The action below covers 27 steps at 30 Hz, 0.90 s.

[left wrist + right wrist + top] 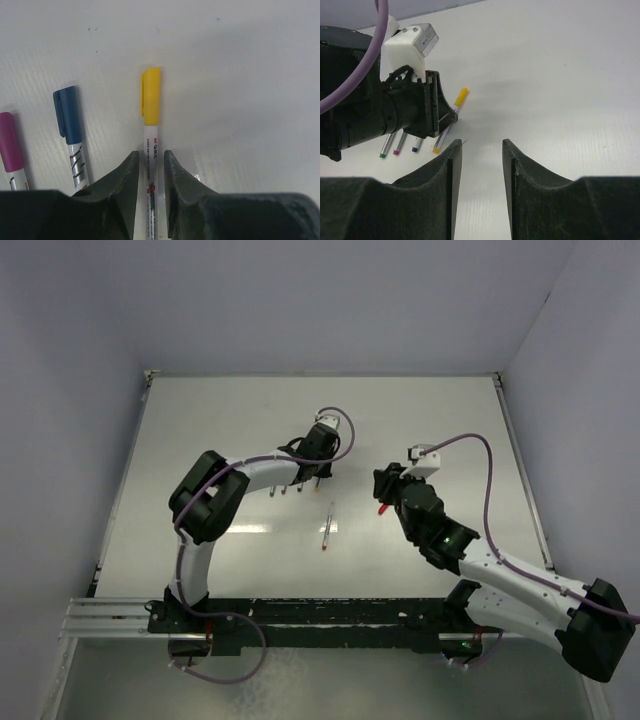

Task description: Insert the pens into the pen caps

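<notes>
Capped yellow pen [151, 145] is being straddled by released left pincer [151, 157]; right pincer [481, 150] released, empty; lone pen [328, 525] due next.

- Robot lab bench, a closed test cell.
- Bare white table [200, 430] boxed in by plain pale walls [320, 300] on three sides.
- Two black-and-white jointed arms, left arm [250, 475] and right arm [520, 590], bolted to a metal rail [105, 618] at the near edge.
- Purple cable [382, 6] runs exposed along the arms.
- Camera box [412, 42] strapped to a wrist.
- Pens [70, 117] lie side by side in a row on the tabletop.
</notes>
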Each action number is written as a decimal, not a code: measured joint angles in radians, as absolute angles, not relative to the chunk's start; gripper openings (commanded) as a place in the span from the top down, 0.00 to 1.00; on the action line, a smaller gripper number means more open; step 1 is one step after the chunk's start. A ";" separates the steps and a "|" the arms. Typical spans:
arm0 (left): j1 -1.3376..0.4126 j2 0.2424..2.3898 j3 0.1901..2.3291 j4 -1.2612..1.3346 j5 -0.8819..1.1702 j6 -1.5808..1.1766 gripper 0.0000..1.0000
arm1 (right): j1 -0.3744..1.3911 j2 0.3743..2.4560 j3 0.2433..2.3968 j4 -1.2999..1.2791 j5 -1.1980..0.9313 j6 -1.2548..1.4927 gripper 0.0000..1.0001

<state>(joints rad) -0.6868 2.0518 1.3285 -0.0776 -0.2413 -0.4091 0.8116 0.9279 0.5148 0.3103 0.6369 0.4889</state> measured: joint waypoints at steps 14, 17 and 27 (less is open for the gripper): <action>-0.685 1.991 1.326 -0.123 -0.238 -0.406 0.62 | 0.811 0.957 0.515 0.281 0.682 0.546 0.52; -0.685 1.893 1.286 -0.119 -0.231 -0.407 0.59 | 0.802 0.992 0.521 0.227 0.715 0.598 0.45; -0.735 1.607 1.088 -0.084 -0.235 -0.412 0.58 | 0.603 1.239 0.637 -0.032 0.649 0.807 0.36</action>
